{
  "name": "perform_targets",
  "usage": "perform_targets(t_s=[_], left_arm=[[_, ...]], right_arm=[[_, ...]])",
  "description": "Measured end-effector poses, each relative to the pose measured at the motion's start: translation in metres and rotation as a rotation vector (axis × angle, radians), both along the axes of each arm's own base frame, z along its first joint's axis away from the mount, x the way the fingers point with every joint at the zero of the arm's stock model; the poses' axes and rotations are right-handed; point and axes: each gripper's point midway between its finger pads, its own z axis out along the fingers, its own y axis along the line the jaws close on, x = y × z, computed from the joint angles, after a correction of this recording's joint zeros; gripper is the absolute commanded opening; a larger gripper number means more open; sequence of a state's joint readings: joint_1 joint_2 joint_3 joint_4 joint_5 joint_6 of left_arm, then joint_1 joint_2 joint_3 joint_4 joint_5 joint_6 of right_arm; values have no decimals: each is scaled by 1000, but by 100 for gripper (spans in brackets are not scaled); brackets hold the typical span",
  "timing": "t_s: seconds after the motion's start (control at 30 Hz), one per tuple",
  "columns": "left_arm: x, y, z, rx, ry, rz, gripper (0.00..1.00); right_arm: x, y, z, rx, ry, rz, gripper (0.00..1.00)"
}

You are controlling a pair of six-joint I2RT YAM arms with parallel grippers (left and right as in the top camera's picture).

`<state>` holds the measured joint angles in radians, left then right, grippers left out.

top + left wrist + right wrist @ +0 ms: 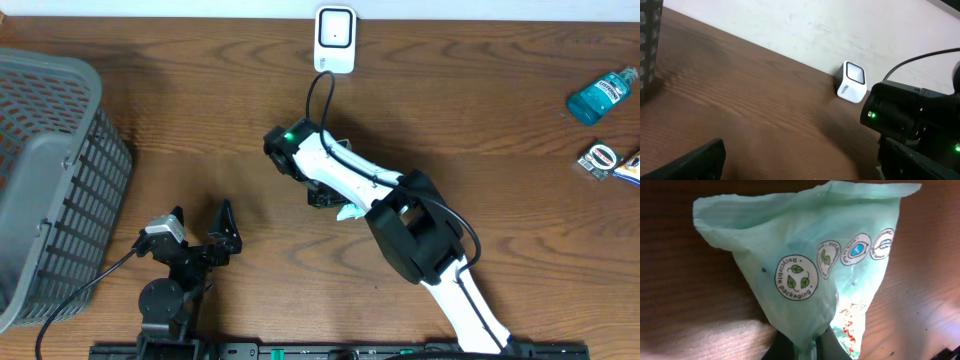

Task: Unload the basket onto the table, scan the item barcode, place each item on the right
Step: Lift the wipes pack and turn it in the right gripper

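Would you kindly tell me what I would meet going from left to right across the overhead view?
Grey basket → left hand → white scanner → blue bottle.

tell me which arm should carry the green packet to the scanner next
Right. The right gripper is shut on the green packet, just short of the white scanner; the left gripper sits open and empty, farther back beside the basket.

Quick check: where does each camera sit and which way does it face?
Overhead: above the table, looking down; both arms, left gripper, scanner at far edge.
Left wrist: low, facing across the table toward the scanner; both own fingers and the right arm show.
Right wrist: looks down at green bag pinched in right gripper.
Shared: scanner, in overhead and left wrist.
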<state>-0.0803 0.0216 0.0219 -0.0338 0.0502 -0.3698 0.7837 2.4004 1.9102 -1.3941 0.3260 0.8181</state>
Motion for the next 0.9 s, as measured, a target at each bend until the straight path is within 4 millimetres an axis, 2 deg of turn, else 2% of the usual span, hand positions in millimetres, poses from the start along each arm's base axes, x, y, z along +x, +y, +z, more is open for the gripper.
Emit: perform_targets(t_s=[0.13,0.23,0.33,0.5,0.57,0.73,0.9], left_arm=[[0,0,0,0,0,0,98],[0,0,0,0,0,0,98],[0,0,0,0,0,0,98],[0,0,0,0,0,0,98],[0,0,0,0,0,0,98],[0,0,0,0,0,0,98],[0,0,0,0,0,0,98]], right_arm=[[-1,4,4,68,97,87,1],[-4,21,17,278,222,199,1],[-12,36,47,522,334,346,1],[-27,48,118,1006,429,629,1],[-29,50,129,1132,431,711,1],[-51,56,127,1395,447,895,1],[-76,64,126,1616,421,997,1]])
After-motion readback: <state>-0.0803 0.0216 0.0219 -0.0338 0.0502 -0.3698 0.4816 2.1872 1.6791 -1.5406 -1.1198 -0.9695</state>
